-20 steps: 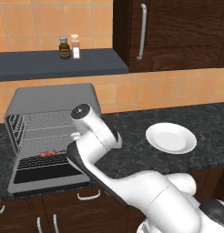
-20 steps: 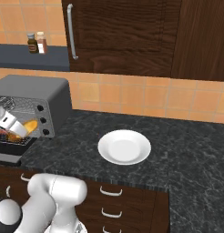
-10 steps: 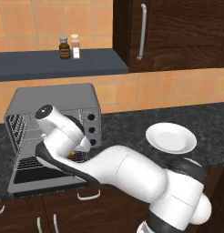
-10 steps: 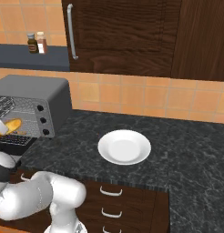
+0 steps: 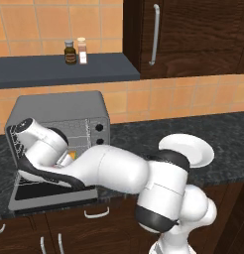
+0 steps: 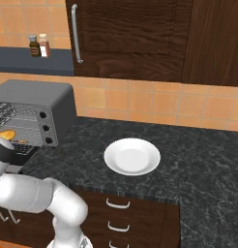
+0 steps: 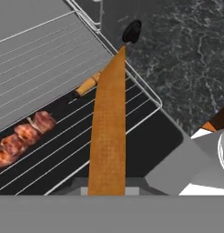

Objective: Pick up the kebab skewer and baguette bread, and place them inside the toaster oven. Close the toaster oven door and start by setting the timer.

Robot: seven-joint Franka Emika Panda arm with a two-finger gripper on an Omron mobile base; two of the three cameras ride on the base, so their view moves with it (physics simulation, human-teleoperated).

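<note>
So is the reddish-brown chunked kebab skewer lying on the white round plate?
No, the kebab skewer lies on the toaster oven's wire rack.

The white arm reaches from the base at lower right across to the far left, its elbow bent low. The wrist is folded downward, and the fingers are hidden.

Glossy white arm; dark joints
</note>
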